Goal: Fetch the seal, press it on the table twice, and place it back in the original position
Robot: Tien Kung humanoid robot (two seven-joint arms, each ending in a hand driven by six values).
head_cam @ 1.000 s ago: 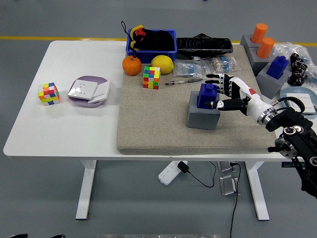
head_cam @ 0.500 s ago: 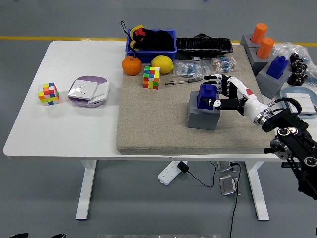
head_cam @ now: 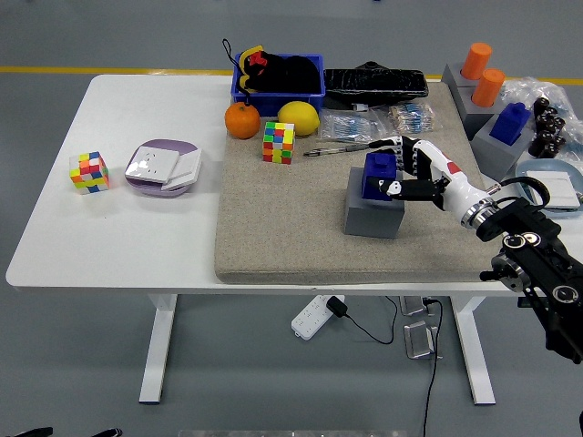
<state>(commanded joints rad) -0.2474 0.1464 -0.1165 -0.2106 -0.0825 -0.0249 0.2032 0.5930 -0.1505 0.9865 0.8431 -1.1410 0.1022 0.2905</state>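
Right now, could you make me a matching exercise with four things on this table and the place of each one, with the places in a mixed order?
Things:
1. blue seal
2. orange
3. lone colour cube
4. right hand

Places:
A. on the bare white table, near its left end
B. in the grey block on the mat
C. at the blue seal, coming from the right
D. at the mat's far left corner, in front of the blue bin

Pairs: 1-B, 2-D, 3-A, 4-C
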